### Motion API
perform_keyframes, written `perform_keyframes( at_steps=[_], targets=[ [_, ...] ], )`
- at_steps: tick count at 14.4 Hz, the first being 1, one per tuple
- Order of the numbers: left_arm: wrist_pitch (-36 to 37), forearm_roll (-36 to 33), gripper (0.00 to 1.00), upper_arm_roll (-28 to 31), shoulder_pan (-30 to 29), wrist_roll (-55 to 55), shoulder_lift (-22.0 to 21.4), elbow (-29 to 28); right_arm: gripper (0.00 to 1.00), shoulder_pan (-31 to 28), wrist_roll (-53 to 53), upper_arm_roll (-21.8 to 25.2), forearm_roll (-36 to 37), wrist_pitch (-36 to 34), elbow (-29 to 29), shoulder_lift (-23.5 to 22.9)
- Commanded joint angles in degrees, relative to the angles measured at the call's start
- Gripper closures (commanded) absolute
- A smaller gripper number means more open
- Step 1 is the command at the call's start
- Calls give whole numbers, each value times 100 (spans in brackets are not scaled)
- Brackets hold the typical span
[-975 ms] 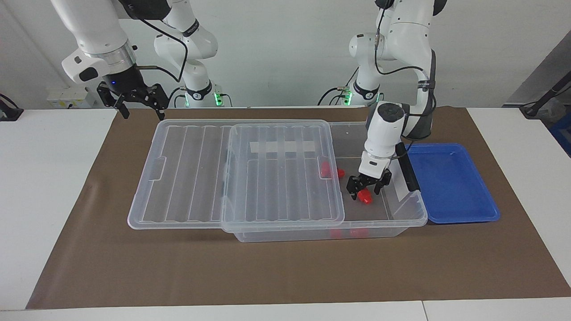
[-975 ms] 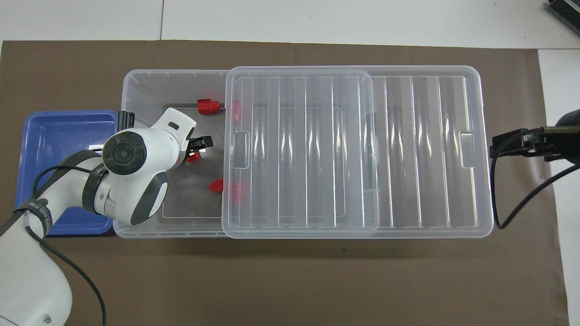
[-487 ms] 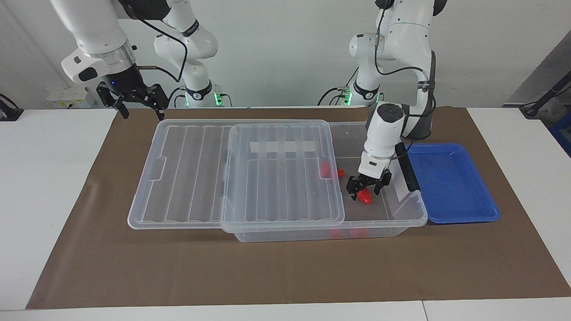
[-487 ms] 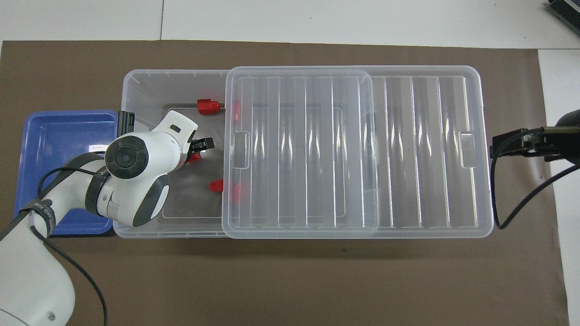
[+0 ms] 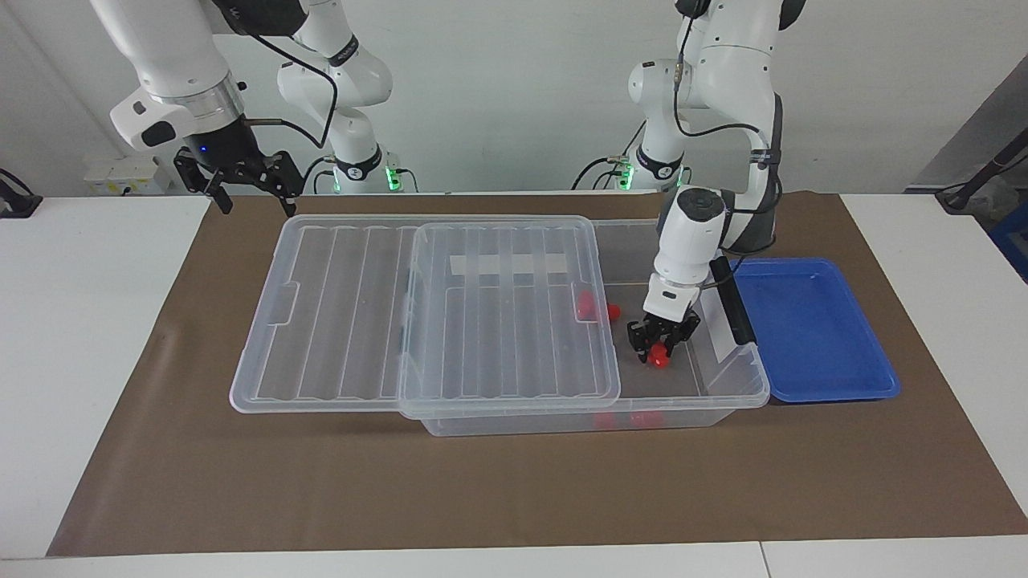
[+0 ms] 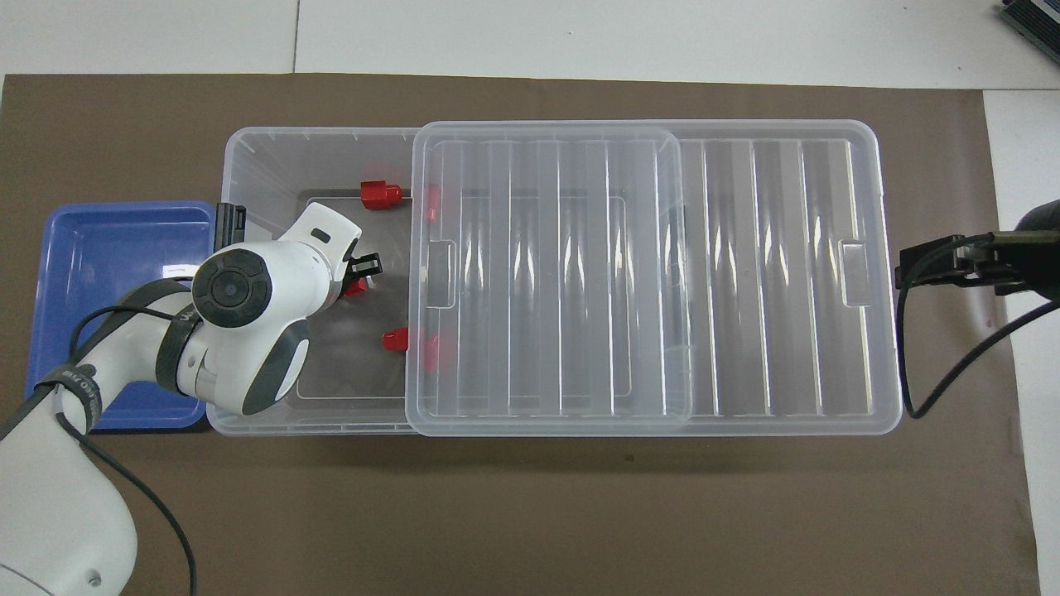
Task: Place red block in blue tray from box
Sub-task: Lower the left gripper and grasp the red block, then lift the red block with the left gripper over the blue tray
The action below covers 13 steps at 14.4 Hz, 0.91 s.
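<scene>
**Left claw closing on the red block inside the open end of the box.**

Your left claw (image 5: 662, 351) stands low in the box (image 5: 735, 377), its fingers still apart but closing around the red block (image 5: 660, 356), which sits at the box floor near the end beside the blue tray (image 5: 811, 329). The lid (image 5: 426, 313) is slid toward the right arm's end, leaving this end uncovered. Once it is gripped, lift straight up until the block clears the rim and the black end clip (image 5: 735, 309), then carry it over the tray and lower before releasing. Avoid brushing the other red pieces (image 6: 381, 194). Your right claw (image 5: 245, 183) waits wide open above the surface at the lid's outer end.
</scene>
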<state>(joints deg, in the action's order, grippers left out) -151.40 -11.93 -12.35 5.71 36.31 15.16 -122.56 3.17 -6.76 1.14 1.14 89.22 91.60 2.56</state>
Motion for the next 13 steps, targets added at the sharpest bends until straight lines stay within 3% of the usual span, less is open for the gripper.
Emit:
perform_keyframes(
  at_steps=[1, 4, 6, 13],
  targets=[
    [-100, -283, 81, 49, 0, 113, -22, -84, 0, -9, -53, 18, -61, -71, -19, -10],
    [145, -310, 86, 93, -26, 78, -83, 29, 0, -9, -53, 18, -61, -71, -19, -10],
    [722, -310, 86, 84, -27, 69, -180, 292, 0, -9, -53, 18, -61, -71, -19, -2],
    [2646, -135, 86, -12, 17, 113, -1093, 767, 0, -9, -53, 18, -61, -71, -19, -10]
  ],
)
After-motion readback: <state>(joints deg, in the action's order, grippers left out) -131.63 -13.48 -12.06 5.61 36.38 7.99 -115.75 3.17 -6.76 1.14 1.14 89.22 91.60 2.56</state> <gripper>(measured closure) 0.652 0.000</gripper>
